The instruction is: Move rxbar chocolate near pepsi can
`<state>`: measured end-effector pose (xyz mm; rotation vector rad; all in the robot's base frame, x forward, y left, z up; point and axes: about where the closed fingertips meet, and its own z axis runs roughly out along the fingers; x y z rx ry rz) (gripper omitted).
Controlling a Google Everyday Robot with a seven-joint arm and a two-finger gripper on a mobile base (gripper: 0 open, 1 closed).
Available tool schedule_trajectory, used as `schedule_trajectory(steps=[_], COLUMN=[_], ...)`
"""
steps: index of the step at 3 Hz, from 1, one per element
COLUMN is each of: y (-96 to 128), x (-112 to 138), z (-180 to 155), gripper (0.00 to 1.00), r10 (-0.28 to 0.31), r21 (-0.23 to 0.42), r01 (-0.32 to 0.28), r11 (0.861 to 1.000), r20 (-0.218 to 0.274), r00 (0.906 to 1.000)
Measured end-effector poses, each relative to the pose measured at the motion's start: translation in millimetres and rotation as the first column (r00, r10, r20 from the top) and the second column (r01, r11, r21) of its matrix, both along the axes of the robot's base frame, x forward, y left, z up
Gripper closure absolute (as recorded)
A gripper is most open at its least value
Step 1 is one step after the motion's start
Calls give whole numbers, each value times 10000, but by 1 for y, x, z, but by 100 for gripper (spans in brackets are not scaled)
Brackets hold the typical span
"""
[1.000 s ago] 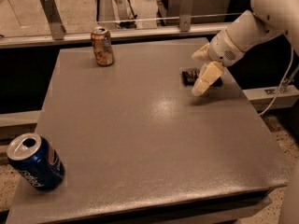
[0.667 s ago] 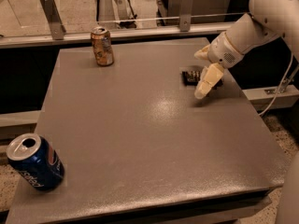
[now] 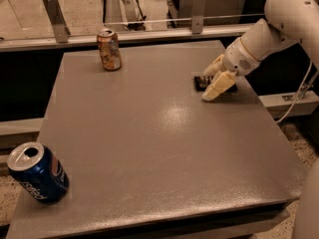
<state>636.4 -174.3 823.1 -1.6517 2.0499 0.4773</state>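
Under the tool (image 3: 207, 86), rxbar chocolate (image 3: 198, 81) lies mostly hidden.

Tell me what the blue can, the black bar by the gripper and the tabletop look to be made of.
Pepsi can: thin metal, likely aluminium; bare silver top, glossy printed blue wall.
Rxbar chocolate, partly hidden by the gripper at far right: probably plastic film wrapper; dark, little shows.
Table: grey, smooth, semi-matte with a soft glare patch; laminate or painted board, unclear.
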Motion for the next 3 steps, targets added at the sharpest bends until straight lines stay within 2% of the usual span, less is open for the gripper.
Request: schedule_trajectory(steps=[2, 3], y=[0, 0], x=[0, 0], z=[6, 7], gripper=[87, 100], r10=[-8, -7], r21=[32, 33], r01=[8, 7], r11=[10000, 10000], r20=[5, 6], r00=[10000, 10000])
